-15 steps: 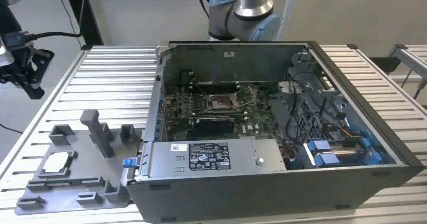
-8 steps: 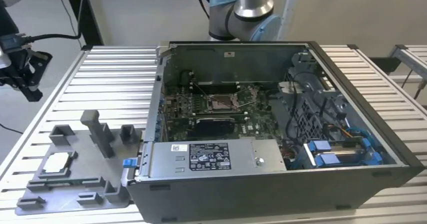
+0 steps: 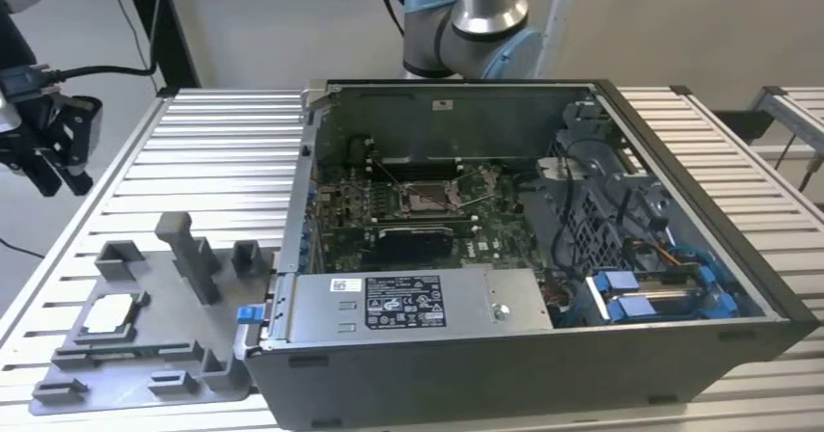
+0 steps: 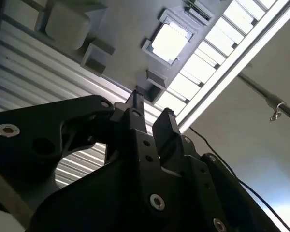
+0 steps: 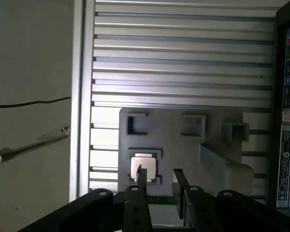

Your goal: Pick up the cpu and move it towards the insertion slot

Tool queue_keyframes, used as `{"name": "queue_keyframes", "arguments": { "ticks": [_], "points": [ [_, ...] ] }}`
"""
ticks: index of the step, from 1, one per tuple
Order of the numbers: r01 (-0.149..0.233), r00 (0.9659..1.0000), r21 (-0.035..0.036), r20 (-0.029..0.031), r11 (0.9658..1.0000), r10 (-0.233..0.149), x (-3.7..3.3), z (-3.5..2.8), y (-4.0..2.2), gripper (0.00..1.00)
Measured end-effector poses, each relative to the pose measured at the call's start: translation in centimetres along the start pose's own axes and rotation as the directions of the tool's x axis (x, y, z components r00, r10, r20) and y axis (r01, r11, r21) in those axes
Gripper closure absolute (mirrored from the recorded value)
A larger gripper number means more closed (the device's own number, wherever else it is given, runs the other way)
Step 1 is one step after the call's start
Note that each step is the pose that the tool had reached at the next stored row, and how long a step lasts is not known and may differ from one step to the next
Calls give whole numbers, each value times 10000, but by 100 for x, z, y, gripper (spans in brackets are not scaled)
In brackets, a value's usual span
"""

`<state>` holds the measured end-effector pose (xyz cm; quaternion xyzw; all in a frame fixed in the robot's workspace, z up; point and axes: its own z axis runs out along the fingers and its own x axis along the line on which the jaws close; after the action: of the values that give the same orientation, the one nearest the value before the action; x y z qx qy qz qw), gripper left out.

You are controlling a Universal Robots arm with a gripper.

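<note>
Evidently the cpu [image 5: 150, 162] is a light, stiff, thin square with a smooth silvery face, so it will probably slip under a loose pinch, and its underside is likely delicate. The safest hold looks to be across two opposite edges, though the grey tray [image 5: 183, 145] cradles it in a shallow recess that leaves little room beside them. It lies flat there, untouched. The tool [image 3: 58, 167] hangs empty over the tray, its black fingers [image 5: 141, 186] parted by a moderate gap. The first wrist view looks straight down and lines that gap up near the chip. The exterior view adds the insertion slot [image 3: 425, 198], set inside the computer case [image 3: 515, 316], well apart from the tray.
</note>
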<state>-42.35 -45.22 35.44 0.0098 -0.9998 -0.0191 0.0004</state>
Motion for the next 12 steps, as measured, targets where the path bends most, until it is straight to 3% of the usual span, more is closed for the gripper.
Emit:
{"name": "queue_keyframes", "arguments": {
  "ticks": [8, 12],
  "points": [
    [0, 10000, 0, 0, 10000, 0, 2, 1, 0, 100],
    [-2, 10000, 1, -9, 10000, 2, 2, 58, -2, 100]
  ]
}}
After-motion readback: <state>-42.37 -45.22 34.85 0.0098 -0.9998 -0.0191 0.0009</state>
